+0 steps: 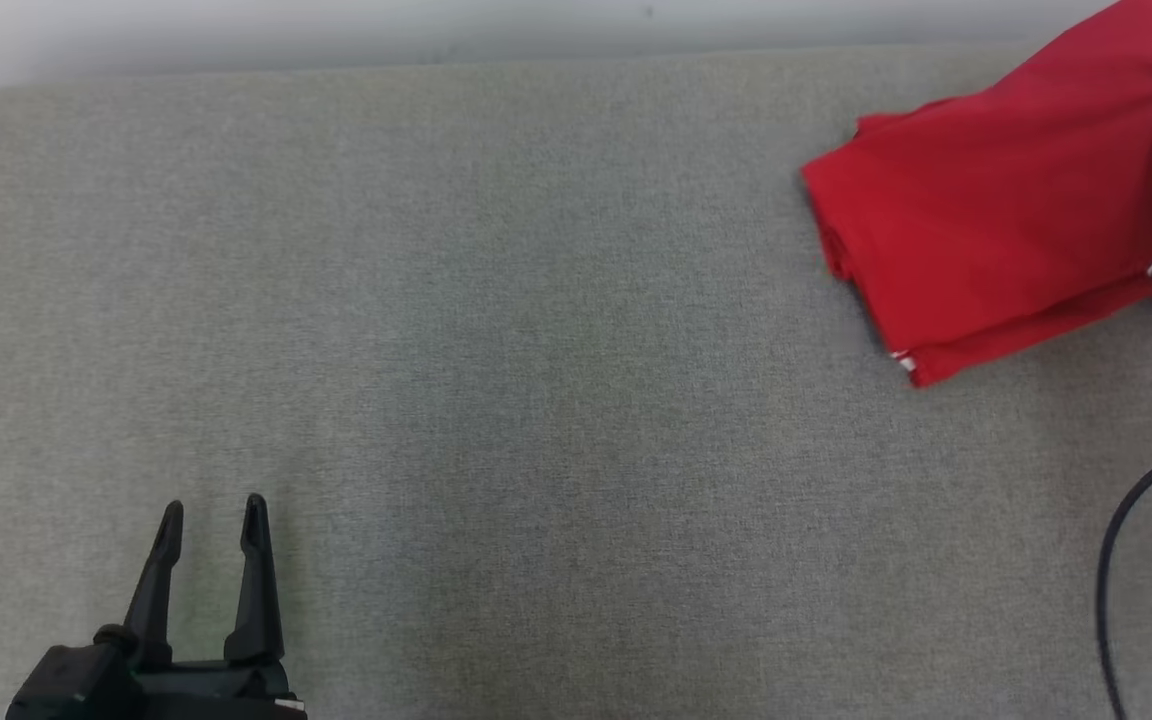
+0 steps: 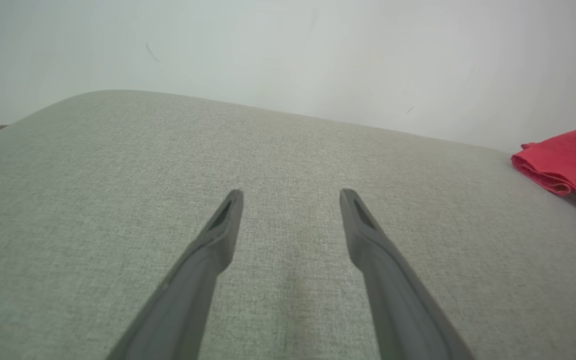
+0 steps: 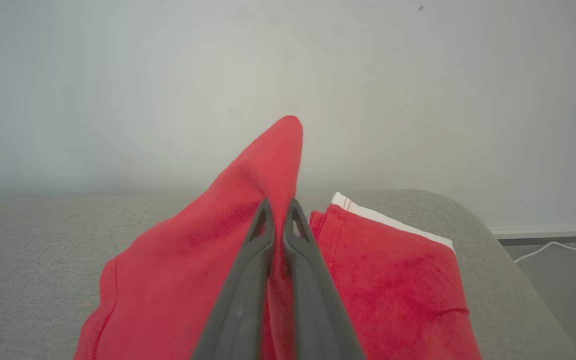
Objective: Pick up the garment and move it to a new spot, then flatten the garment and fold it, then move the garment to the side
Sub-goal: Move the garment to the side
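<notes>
**Me:** While my right pincer point(image 3: 278, 207) is clamped on the garment point(image 1: 996, 210), my left pincer point(image 1: 213, 515) hangs with its fingers wide apart and nothing between them.

**You:** Where does the garment lie from each?

**Me:** From the right one, it is at the very tips. A ridge of red cloth is pinched between the two fingers and rises past them. The rest of the bundle spreads to both sides of that pincer, resting on the cushion point(image 1: 536, 400). A white hem point(image 3: 393, 222) shows just right of the fingers.

**You:** And from the left one?

**Me:** Well apart from it, ahead and far off to its right, with bare cushion between.

**You:** How does the long axis run?

**Me:** It looks folded into a rough rectangle, and the axis slants. The far end is past my right pincer and the near end points back toward my left one. My grip is around the middle, near the cushion's right end.

**You:** So which arm makes the coming move?

**Me:** The right, I judge, since it is the one touching the garment. Because the bundle looks folded, I take this for the move to the side. Pulling from one spot could let the layers slide open, so a low, short carry along that axis seems safest.
</notes>
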